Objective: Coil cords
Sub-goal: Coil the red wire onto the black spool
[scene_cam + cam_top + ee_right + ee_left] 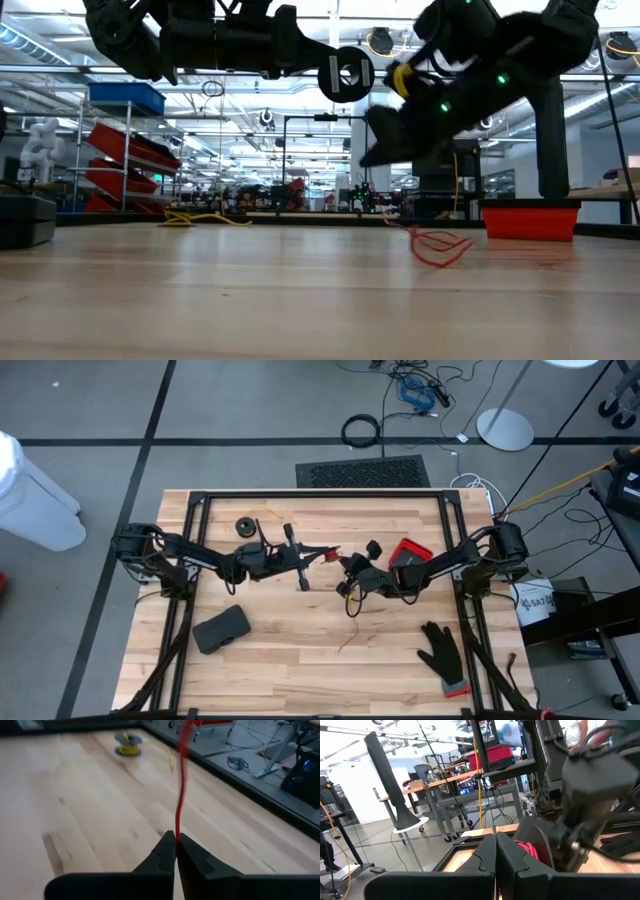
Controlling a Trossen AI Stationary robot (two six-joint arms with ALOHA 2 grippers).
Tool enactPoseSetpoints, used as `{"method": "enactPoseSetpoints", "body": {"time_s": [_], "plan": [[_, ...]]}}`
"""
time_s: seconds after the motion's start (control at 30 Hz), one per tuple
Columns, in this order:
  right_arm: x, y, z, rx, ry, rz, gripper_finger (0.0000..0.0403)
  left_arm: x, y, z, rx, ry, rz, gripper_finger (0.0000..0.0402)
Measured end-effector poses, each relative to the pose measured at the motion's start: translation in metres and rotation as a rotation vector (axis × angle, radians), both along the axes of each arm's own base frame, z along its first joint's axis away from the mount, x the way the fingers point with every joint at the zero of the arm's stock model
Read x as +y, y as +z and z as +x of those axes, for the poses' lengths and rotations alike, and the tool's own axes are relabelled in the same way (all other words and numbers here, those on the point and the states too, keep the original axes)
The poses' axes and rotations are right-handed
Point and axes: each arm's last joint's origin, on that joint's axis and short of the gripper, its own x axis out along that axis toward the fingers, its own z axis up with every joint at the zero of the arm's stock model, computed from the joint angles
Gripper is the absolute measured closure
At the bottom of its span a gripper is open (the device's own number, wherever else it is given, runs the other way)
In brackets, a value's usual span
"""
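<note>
The red cord runs taut from a small black round spool, which my left gripper carries high over the table's middle, to my right gripper, shut on it just to the right. The red cord's loose rest lies in loops on the table, toward the near edge. The yellow-tan cord, wound on its own spool, lies flat on the boards at the far left. My left gripper is shut beside the red cord's spool, coming at it level from the table's left; its own fingers hide the place of contact. The spool hangs clear of the table. My right gripper pinches one strand of the red cord at its fingertips, coming from the table's right and slanting down. The strand rises taut from the fingers toward the spool.
A red bin stands right of centre behind my right arm. A black glove lies near the front right, and a flat black pad at the front left. A black frame edges the table.
</note>
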Motion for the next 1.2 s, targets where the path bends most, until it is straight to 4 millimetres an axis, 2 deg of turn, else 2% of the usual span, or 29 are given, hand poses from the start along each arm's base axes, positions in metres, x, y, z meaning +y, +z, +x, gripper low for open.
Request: {"method": "enactPoseSetpoints", "body": {"time_s": [0.17, 0.3, 0.87, 1.07, 1.2], "plan": [[0.003, 0.027, 0.021, -0.082, 0.032, 0.024, 0.0402, 0.003, 0.000, 0.000, 0.001, 0.010, 0.001, 0.0401], [0.007, 0.044, 0.034, -0.080, 0.053, 0.043, 0.0402, 0.004, 0.000, 0.000, 0.002, 0.019, 0.003, 0.0401], [0.038, 0.080, 0.050, -0.131, 0.156, 0.052, 0.0403, 0.004, -0.005, 0.000, 0.056, 0.044, 0.030, 0.0401], [0.042, 0.098, 0.055, -0.007, 0.165, 0.026, 0.0403, 0.004, -0.006, 0.000, 0.077, 0.045, 0.041, 0.0401], [0.041, 0.116, 0.051, 0.107, 0.144, 0.030, 0.0403, 0.004, -0.007, 0.000, 0.084, 0.046, 0.050, 0.0401]]}}
